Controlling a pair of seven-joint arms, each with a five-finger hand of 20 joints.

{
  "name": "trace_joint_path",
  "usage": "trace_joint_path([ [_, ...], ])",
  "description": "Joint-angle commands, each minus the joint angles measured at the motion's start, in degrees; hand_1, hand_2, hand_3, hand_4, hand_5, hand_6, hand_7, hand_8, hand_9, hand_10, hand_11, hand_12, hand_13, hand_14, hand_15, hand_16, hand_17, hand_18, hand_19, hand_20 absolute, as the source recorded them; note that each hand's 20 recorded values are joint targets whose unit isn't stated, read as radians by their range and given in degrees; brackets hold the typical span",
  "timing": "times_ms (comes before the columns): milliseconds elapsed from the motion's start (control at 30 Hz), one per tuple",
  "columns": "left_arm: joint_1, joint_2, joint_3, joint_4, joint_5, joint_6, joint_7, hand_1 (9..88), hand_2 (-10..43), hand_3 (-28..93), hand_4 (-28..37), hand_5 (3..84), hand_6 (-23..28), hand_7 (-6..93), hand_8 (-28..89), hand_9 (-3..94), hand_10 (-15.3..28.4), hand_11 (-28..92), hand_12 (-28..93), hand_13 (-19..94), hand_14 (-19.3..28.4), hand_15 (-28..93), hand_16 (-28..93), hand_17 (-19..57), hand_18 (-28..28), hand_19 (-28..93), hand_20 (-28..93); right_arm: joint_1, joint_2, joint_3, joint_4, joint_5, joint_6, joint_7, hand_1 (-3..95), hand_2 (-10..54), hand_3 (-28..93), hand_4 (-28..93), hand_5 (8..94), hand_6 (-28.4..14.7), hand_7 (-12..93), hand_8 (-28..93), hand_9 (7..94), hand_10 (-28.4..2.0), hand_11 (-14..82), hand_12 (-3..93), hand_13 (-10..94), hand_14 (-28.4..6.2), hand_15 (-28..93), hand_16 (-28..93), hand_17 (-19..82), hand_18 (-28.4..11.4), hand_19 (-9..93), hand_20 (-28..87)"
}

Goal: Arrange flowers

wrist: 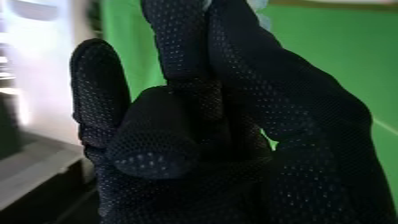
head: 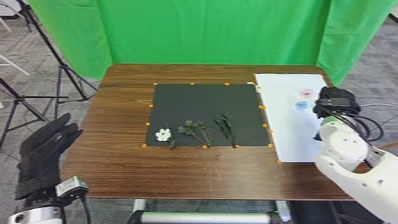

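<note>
At the frame's right, the mesh-gloved right hand is over the smooth white sheet; I cannot tell its grip. Lower left of centre lies a round-petalled white flower.

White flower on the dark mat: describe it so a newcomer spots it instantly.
On the brown table, find the dark mat. The white flower lies near its left corner closest to the robot. Its white bloom stands out from the green sprigs to its right.
</note>
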Motion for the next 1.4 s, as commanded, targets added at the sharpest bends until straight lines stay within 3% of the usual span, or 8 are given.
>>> trace_joint_path([
  [33, 1.12, -0.48, -0.56, -0.39, 0.42, -0.55, -0.60, 26.2, 4.1, 84, -17.2, 40.7, 10.0, 17.9, -11, 37.0, 20.0, 38, 8, 25, 27.1, 63, -16, -9.0, 21.7, 57, 2, 7.22, -1.98, -5.49, -5.16, -1.83, 0.86, -6.01, 56.7, -9.5, 75, -28, 80.1, -2.5, 24, 7, 89.9, -7.9, 18.4, 33.1, 85, -4.4, 78, 20, 45, -17.8, 93, -6],
  [167, 1.18, -1.08, -0.92, -0.45, 1.00, -0.79, -1.15, 26.2, 4.1, 84, -17.2, 40.7, 10.0, 17.9, -11, 37.1, 20.0, 37, 8, 25, 27.1, 62, -16, -9.0, 21.8, 57, 2, 10.75, -4.81, -8.44, -4.98, -2.71, 0.11, -9.76, 56.5, -9.5, 75, -28, 80.1, -2.4, 25, 7, 89.9, -7.6, 18.3, 33.5, 86, -4.3, 78, 20, 44, -17.6, 93, -6],
  [367, 1.75, -0.09, -0.81, -0.43, 0.05, -0.10, -0.66, 26.1, 4.1, 84, -17.3, 40.7, 10.0, 17.9, -11, 37.0, 20.0, 37, 8, 25, 27.1, 63, -16, -9.1, 21.7, 57, 2, 16.59, -8.58, -15.15, -5.18, -2.19, -0.21, -11.77, 56.3, -9.5, 76, -28, 80.1, -2.2, 25, 7, 90.0, -7.5, 18.1, 33.8, 85, -4.1, 78, 21, 44, -17.5, 93, -6],
  [433, 1.70, -0.72, -1.21, -0.45, 0.67, -0.54, -1.40, 26.0, 4.1, 84, -17.3, 40.7, 10.0, 17.8, -11, 37.0, 20.0, 37, 8, 25, 27.1, 63, -16, -9.0, 21.7, 57, 2, 17.42, -10.36, -16.23, -4.89, -2.39, -0.58, -13.12, 56.2, -9.5, 76, -28, 80.1, -2.1, 25, 7, 90.0, -7.5, 18.0, 33.9, 85, -4.1, 78, 21, 43, -17.5, 93, -6],
  [633, 1.54, -0.14, -1.24, -0.50, 0.09, -0.25, -1.02, 26.1, 4.1, 83, -17.3, 40.7, 10.0, 17.8, -11, 37.0, 19.9, 37, 8, 25, 27.1, 63, -16, -9.0, 21.7, 57, 2, 22.66, -14.75, -24.07, -2.77, -2.43, 0.81, -14.00, 56.0, -9.5, 76, -28, 80.1, -1.9, 25, 7, 90.1, -7.3, 18.0, 34.1, 85, -3.9, 78, 21, 43, -17.3, 93, -7],
  [833, 0.99, -1.51, -1.85, -0.41, 1.72, -1.31, -2.52, 26.0, 4.0, 83, -17.2, 40.7, 10.0, 17.8, -11, 37.0, 19.9, 37, 8, 25, 27.1, 62, -16, -9.0, 21.7, 57, 2, 24.11, -18.70, -27.01, -0.95, -2.77, 0.23, -15.09, 55.8, -9.5, 76, -28, 80.0, -1.7, 25, 7, 90.2, -7.2, 17.8, 34.2, 85, -3.9, 78, 21, 42, -17.3, 93, -8],
  [967, 1.11, -1.02, -1.70, -0.27, 1.20, -1.21, -2.02, 25.9, 3.9, 84, -17.2, 40.7, 10.0, 17.8, -11, 37.0, 19.9, 37, 8, 25, 27.1, 63, -16, -9.0, 21.7, 57, 3, 27.00, -20.77, -31.00, 0.48, -3.23, 0.62, -14.49, 55.8, -9.5, 76, -28, 80.0, -1.6, 25, 7, 90.2, -7.2, 17.9, 34.2, 85, -3.8, 78, 21, 42, -17.3, 93, -8],
  [1400, -1.36, -2.76, -1.67, 0.45, 3.66, -3.40, -4.22, 25.9, 3.9, 84, -17.3, 40.7, 10.1, 17.8, -11, 37.0, 19.9, 38, 8, 25, 27.2, 63, -16, -9.0, 21.8, 57, 3, 30.80, -28.55, -36.21, 5.40, -3.82, 0.72, -15.34, 55.3, -9.5, 76, -28, 79.9, -1.3, 26, 6, 90.2, -7.1, 18.1, 34.2, 85, -3.9, 78, 22, 42, -17.2, 93, -10],
])
